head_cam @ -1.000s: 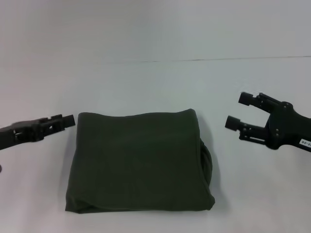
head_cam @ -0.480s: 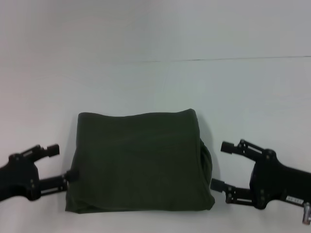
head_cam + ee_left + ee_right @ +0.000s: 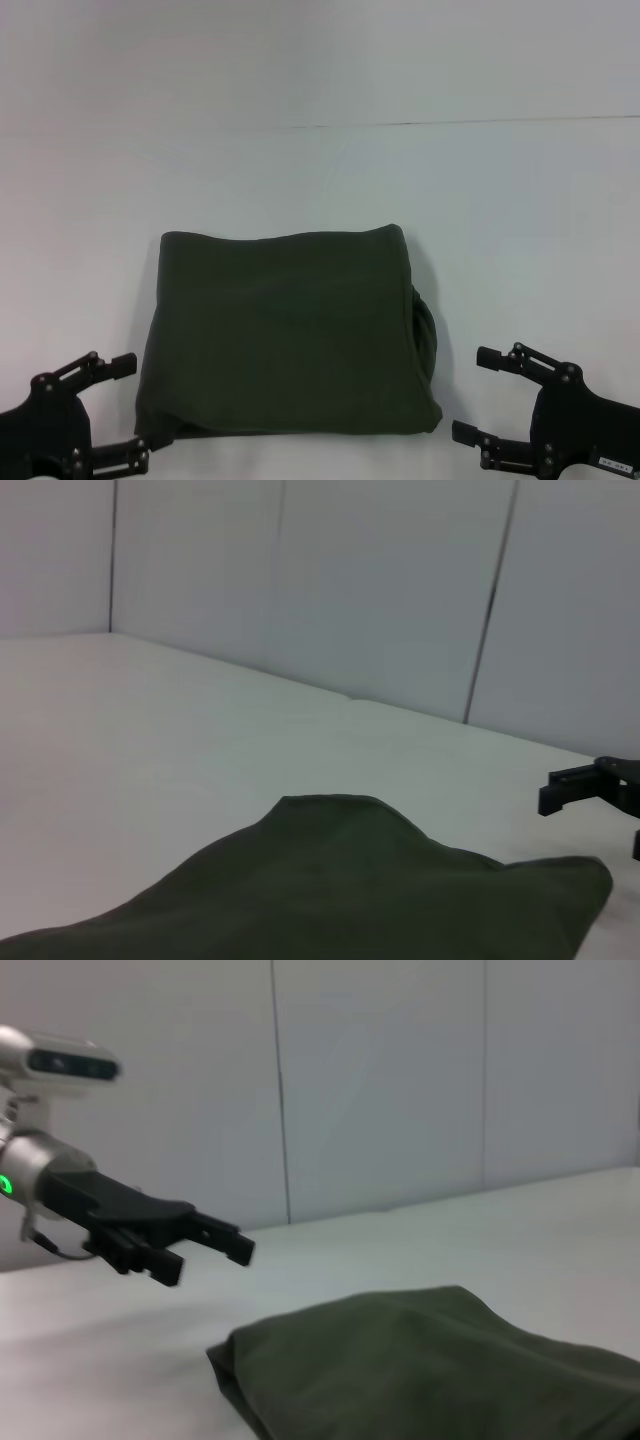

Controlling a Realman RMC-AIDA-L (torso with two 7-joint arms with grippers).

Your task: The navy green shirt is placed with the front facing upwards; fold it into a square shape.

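Lying folded square on the desk (image 3: 300, 170): navy green shirt (image 3: 285, 335). Head view alone is showing both end effectors, left (image 3: 125, 408) and right (image 3: 474, 395), fingers spread, flanking its near corners.

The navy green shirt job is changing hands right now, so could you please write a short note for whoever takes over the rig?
Left gripper: open, empty, low by the shirt's near left corner.
Right gripper: open, empty, low beside the near right corner.
The navy green shirt lies in the middle of the white table as a compact, roughly square bundle; no print or collar shows.
Done: the folding looks finished.
Left: at most a tidy of the bulging right edge, then park the arms.
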